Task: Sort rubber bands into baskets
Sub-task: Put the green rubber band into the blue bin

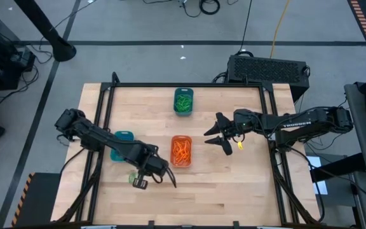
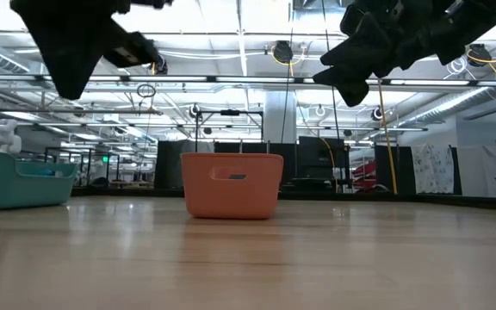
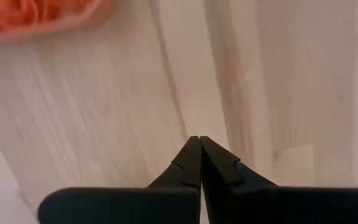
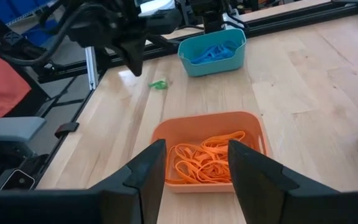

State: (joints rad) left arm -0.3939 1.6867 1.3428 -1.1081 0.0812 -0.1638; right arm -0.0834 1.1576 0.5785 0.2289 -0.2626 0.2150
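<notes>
Three baskets stand on the wooden table: a dark teal one (image 1: 183,100) with green rubber bands at the far middle, an orange one (image 1: 181,151) (image 4: 207,155) with orange bands in the middle, and a turquoise one (image 1: 122,145) (image 4: 212,51) with blue bands to its left. One green rubber band (image 4: 158,84) (image 1: 133,179) lies flat on the table. My left gripper (image 3: 199,140) (image 1: 161,172) hangs shut above the bare wood near the orange basket's near left corner, and nothing shows between its fingers. My right gripper (image 4: 196,168) (image 1: 218,133) stands open above the table, right of the orange basket.
A black metal frame (image 1: 107,95) runs around the tabletop. Bare wood spreads along the near edge and at the right. In the low view the orange basket (image 2: 232,183) stands in the middle and a teal one (image 2: 20,179) at the left.
</notes>
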